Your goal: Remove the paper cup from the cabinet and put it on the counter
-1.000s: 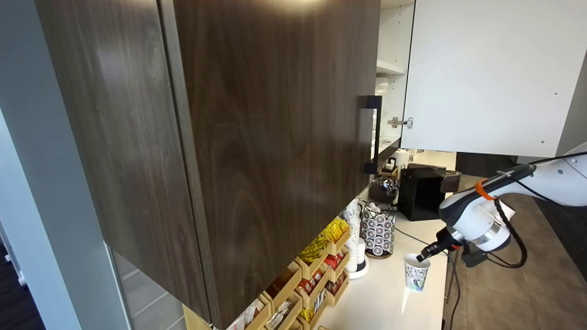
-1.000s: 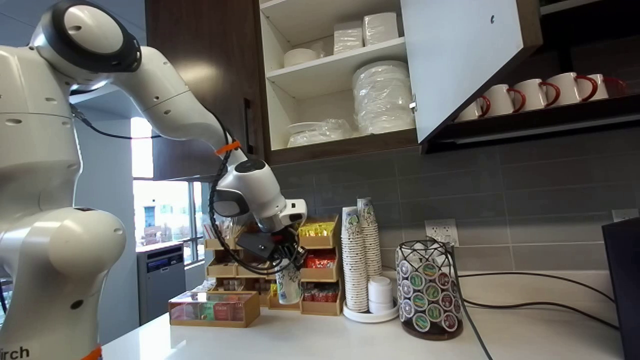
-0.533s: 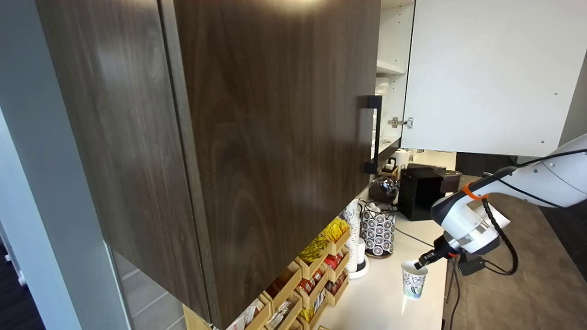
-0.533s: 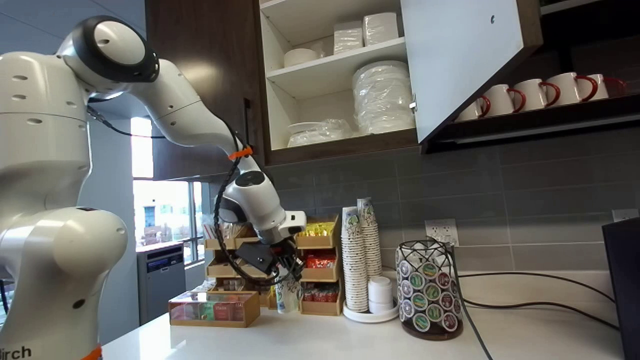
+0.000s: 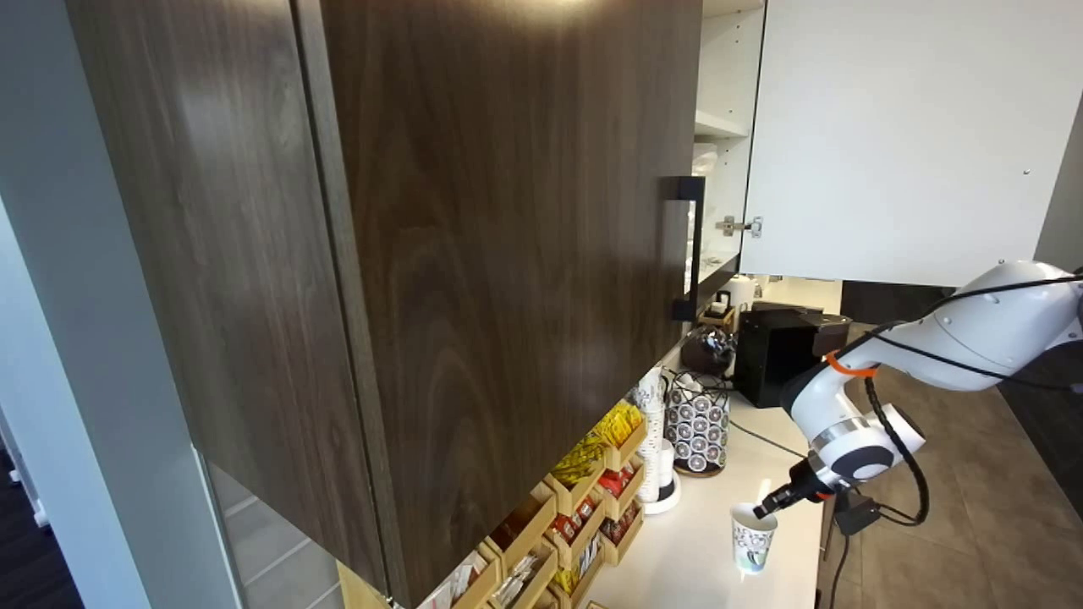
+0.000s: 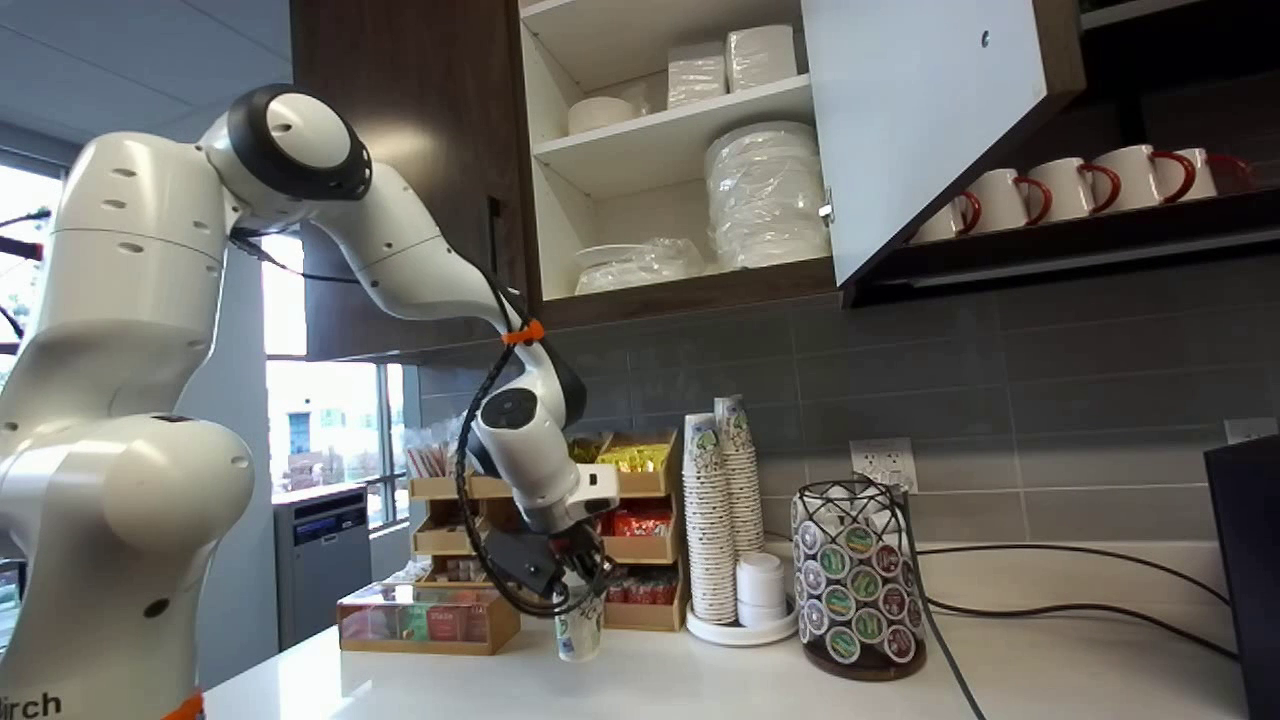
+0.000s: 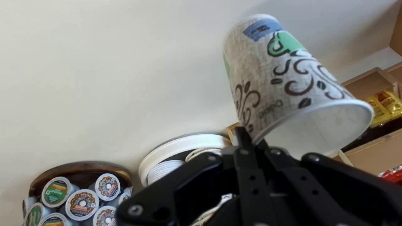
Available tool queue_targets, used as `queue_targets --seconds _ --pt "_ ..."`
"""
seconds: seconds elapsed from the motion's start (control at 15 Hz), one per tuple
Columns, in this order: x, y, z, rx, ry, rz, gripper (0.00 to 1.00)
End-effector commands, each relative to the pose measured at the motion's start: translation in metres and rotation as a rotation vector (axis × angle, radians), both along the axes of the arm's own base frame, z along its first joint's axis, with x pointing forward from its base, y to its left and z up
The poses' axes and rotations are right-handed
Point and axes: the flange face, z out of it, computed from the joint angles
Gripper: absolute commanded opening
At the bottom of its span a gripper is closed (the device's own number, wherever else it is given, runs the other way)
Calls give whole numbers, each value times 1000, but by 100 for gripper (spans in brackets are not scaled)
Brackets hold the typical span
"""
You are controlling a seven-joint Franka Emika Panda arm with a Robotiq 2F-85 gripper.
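One paper cup (image 7: pixel 273 75), rim (image 7: pixel 306 110) between fingers (image 7: pixel 245 163)

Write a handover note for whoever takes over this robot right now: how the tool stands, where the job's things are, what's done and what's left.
Tool: closed on the cup at its rim.
Cup: mouth up, at the counter; whether its base touches the surface or hangs just above it, I can't tell.
Cabinet: one door stands open.
Done: the cup is out of the cabinet and brought to the counter.
Left: probably lower the cup until it sits flat, if it isn't down, then open the tool and back away gently so the cup doesn't tip.
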Motion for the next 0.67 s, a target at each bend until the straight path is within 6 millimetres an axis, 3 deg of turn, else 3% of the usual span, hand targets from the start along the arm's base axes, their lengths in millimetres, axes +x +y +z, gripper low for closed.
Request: queue_targets --seconds 0.0,0.47,0.53,0.6 --pt "7 -4 -34 -26 -26 2 1" --pt "4 -6 -75 -79 -10 16 1" --pt "3 -6 -77 -78 -6 15 29" --pt "2 -6 -81 -76 -4 13 30"
